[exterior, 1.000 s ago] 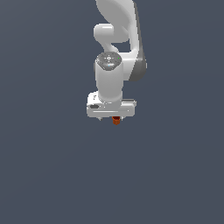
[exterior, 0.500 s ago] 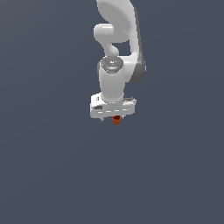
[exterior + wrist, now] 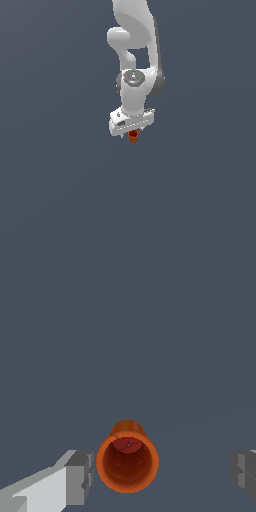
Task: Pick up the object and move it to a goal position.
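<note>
Lining up was the step in hand, I judged: the tool (image 3: 132, 131) stood wide, its fingers (image 3: 79, 476) apart from the object (image 3: 127, 462) between them, nearer one, so centring first would have suited a square grip.

the white arm hangs straight down, its gripper (image 3: 132, 131) spread wide (fingers (image 3: 79, 477) well apart).

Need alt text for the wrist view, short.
An orange-red cup-shaped object, open end toward the camera with a darker red-brown inside, sits between the two grey fingers of the gripper. One finger is near its rim, the other stands well off from it. Everything behind is plain dark grey.
</note>
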Available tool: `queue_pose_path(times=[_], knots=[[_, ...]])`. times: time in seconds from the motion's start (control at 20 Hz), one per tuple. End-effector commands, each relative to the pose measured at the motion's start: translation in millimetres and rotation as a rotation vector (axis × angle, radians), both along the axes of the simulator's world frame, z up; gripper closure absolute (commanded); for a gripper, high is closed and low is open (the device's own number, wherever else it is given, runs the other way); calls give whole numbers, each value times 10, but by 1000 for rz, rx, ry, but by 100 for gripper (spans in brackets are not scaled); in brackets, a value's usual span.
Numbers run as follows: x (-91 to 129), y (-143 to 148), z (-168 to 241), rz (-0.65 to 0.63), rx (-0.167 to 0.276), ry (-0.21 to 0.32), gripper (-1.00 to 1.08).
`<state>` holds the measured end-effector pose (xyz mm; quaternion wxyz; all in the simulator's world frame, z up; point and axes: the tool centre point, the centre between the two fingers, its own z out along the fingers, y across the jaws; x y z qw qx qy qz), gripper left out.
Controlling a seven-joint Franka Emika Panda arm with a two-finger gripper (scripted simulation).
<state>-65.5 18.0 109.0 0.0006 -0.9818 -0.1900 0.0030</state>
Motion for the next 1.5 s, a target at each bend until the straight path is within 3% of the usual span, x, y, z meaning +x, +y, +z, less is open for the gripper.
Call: queue_pose_path(times=[0.0,0.45,0.8,1.45], knots=[[-101,35,-75,58,0,-3,-92],[-293,99,-205,161,0,-6,-92],[-294,99,-253,159,0,-5,-92],[-306,100,-701,164,1,-6,-92]])
